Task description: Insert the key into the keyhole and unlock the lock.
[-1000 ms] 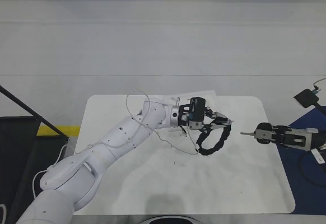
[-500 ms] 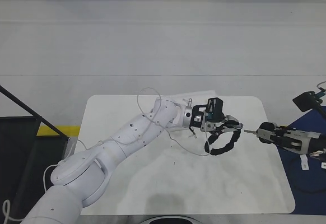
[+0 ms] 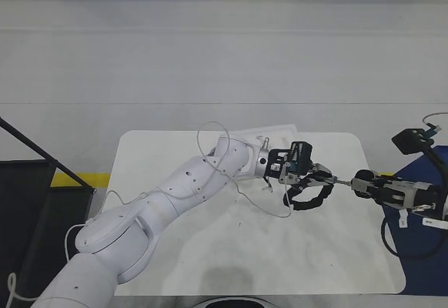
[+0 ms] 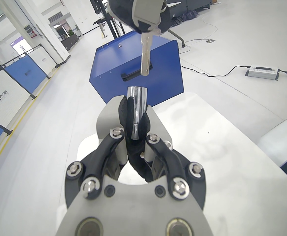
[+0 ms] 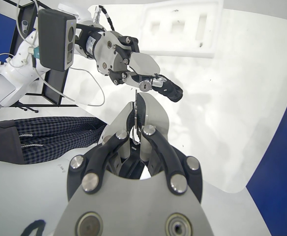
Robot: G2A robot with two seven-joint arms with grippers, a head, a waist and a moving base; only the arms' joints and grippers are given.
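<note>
Top view: found left gripper (image 3: 316,174) clamped on one end of a black braided cable lock (image 3: 307,202), held over the white rounded table (image 3: 208,254), loop hanging beside the fingers. Found right gripper (image 3: 352,183) pinched tight on a small silver flat-bladed key (image 3: 339,182), blade aimed at the lock, tip close to it. Left wrist view: noted the held end as a polished chrome cylinder (image 4: 136,104), gripped between both pads, free end facing the key. Noted key tip just short of that end, a gap between, blade roughly in line. Listed blue metal cabinet (image 4: 109,74) on the floor behind. Right wrist view: noted round keyhole (image 5: 145,86) in the cylinder face, turned toward the camera. Noted blade edge-on, tip just beside the keyhole, not entered. Listed white foam tray (image 5: 182,33) on the table beyond. Judged progress: both parts picked up and roughly lined up. Left to do: fine alignment, insertion, unlocking turn.
</note>
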